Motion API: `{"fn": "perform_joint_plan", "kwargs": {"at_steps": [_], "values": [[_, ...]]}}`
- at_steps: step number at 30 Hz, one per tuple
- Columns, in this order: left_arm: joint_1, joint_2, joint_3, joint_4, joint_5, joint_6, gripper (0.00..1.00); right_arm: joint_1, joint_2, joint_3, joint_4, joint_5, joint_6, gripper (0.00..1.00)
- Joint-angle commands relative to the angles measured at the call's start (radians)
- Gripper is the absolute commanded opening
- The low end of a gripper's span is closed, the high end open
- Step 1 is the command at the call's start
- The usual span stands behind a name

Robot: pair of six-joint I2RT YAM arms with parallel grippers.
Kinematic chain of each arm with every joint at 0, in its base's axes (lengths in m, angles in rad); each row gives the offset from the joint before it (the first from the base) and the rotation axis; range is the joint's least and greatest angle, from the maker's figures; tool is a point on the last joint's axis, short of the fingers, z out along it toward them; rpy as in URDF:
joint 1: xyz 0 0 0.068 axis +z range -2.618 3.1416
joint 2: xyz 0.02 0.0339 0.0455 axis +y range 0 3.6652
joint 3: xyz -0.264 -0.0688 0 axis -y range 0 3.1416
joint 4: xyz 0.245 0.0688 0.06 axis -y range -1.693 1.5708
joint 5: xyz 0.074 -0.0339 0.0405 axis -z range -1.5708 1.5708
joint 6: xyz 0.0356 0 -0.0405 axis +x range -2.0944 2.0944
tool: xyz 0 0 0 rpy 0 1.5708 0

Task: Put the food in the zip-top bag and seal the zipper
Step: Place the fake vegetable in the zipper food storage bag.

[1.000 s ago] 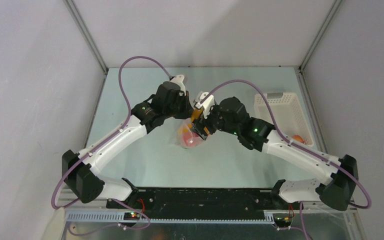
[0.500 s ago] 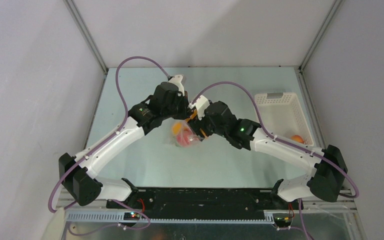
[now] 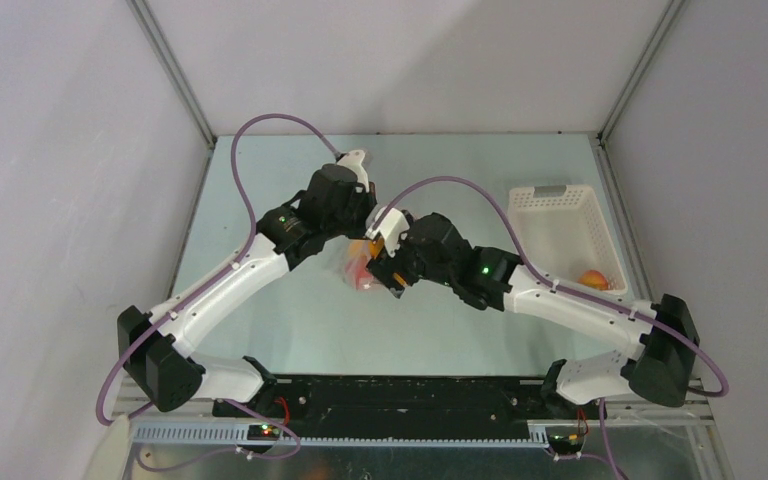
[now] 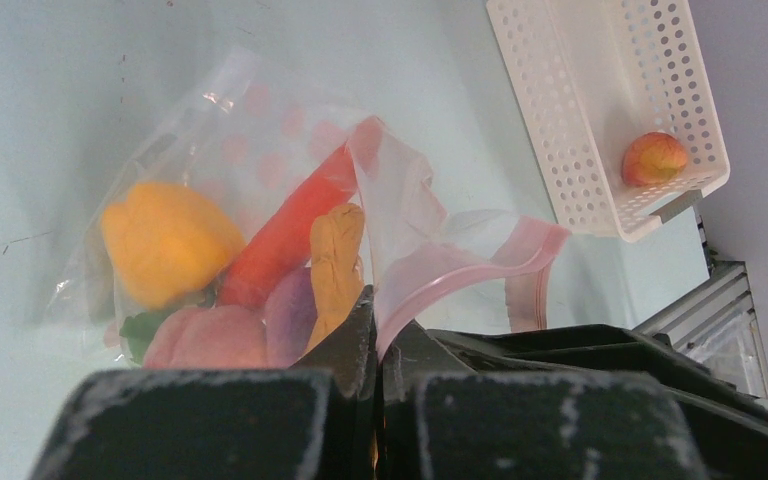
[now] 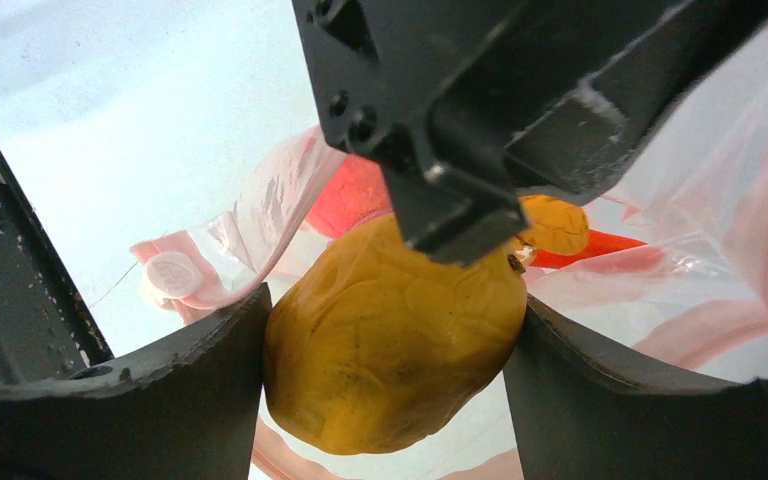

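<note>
Pale green table (image 3: 290, 180) boxed in by plain walls.
The back wall (image 3: 400, 60), left wall (image 3: 50, 200) and right wall (image 3: 730, 150) are bare, matt and grey-white, and meet the table at its far and side edges. Two slim metal posts (image 3: 175, 75) slant up from the table's far corners along the seams between the walls. At the near edge lies a black plate (image 3: 410, 395), then a slotted metal rail (image 3: 400, 432) and a dull metal sheet (image 3: 410, 462). The light is soft and even; the tabletop has a slight sheen and only faint shadows.
</note>
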Motion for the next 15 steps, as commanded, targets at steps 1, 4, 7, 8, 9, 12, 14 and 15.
{"fn": "perform_joint_plan", "kwargs": {"at_steps": [1,4,7,8,9,12,14,15], "values": [[-0.006,-0.031,0.047,0.046,0.039,-0.014,0.00,0.000,-0.073,0.008,0.061,0.038,-0.021,0.95],[-0.006,-0.034,0.046,0.047,0.048,-0.014,0.00,-0.002,-0.086,0.008,0.074,0.061,-0.034,0.99],[-0.006,-0.040,0.047,0.049,0.056,-0.013,0.00,-0.004,-0.088,0.008,0.089,0.079,-0.037,0.99],[-0.006,-0.042,0.048,0.049,0.057,-0.012,0.00,-0.006,-0.087,0.008,0.092,0.085,-0.038,1.00],[-0.005,-0.044,0.046,0.049,0.058,-0.012,0.00,-0.007,-0.086,0.008,0.098,0.090,-0.032,0.99],[-0.006,-0.047,0.047,0.048,0.055,-0.011,0.00,-0.017,-0.089,0.008,0.125,0.126,0.010,1.00],[-0.005,-0.048,0.048,0.047,0.054,-0.011,0.00,-0.023,-0.108,0.007,0.143,0.152,0.043,0.99],[-0.006,-0.048,0.050,0.047,0.054,-0.011,0.00,-0.027,-0.116,0.008,0.148,0.177,0.054,0.99]]}}
